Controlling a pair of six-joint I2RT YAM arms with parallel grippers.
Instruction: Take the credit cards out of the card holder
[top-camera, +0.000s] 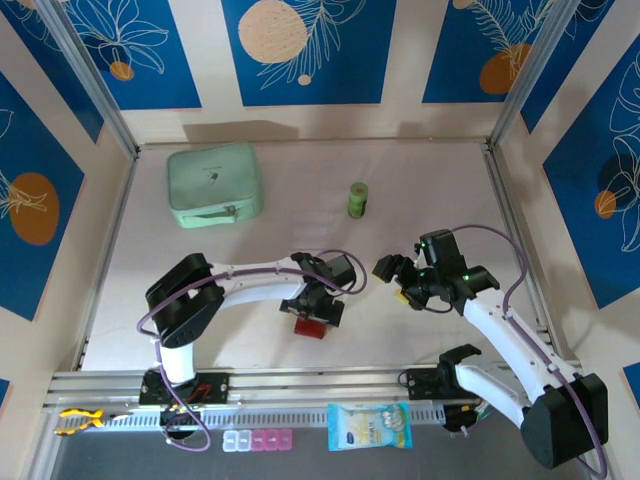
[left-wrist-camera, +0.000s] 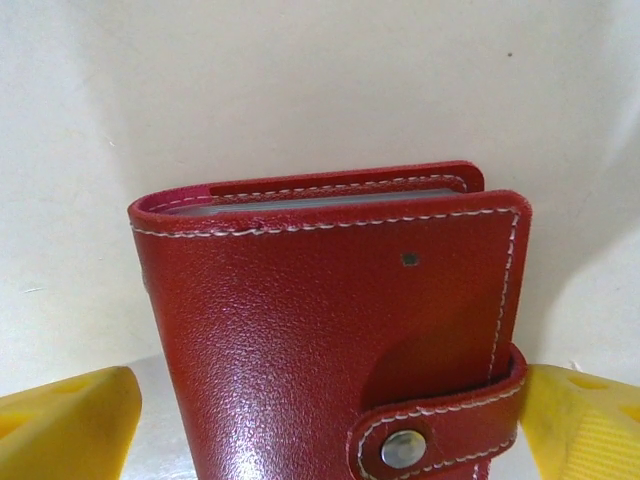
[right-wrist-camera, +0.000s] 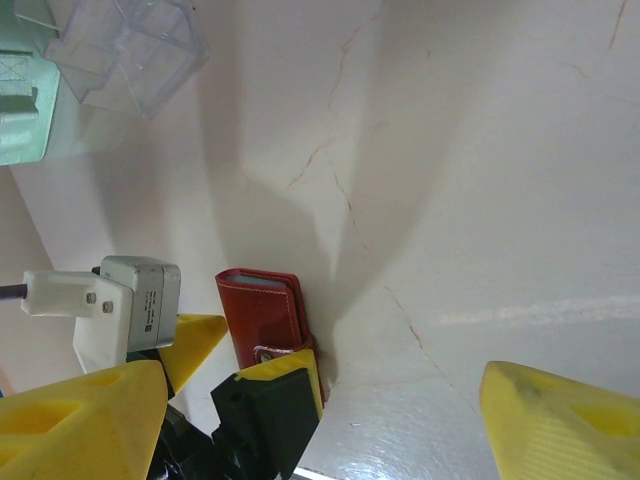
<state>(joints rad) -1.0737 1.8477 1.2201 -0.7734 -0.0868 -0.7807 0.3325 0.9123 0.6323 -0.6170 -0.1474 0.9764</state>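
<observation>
Near the front of the table (top-camera: 260, 235), right at the left gripper (top-camera: 314, 308), sits the card holder (left-wrist-camera: 330, 330). It's one dark red leather wallet with white stitching, folded shut, strap tab snapped down with a metal stud (left-wrist-camera: 403, 447). Only a sliver of greyish sleeves (left-wrist-camera: 310, 200) peeks out the top edge, so can't tell what's inside. The left jaws are spread wide either side of it, yellow fingers (left-wrist-camera: 65, 425) not squeezing. The right gripper (top-camera: 393, 281) hangs close by, also spread wide, nothing in it. Further back there's one mint-green zip case (top-camera: 214, 185), closed, and one little green canister (top-camera: 357, 199).
</observation>
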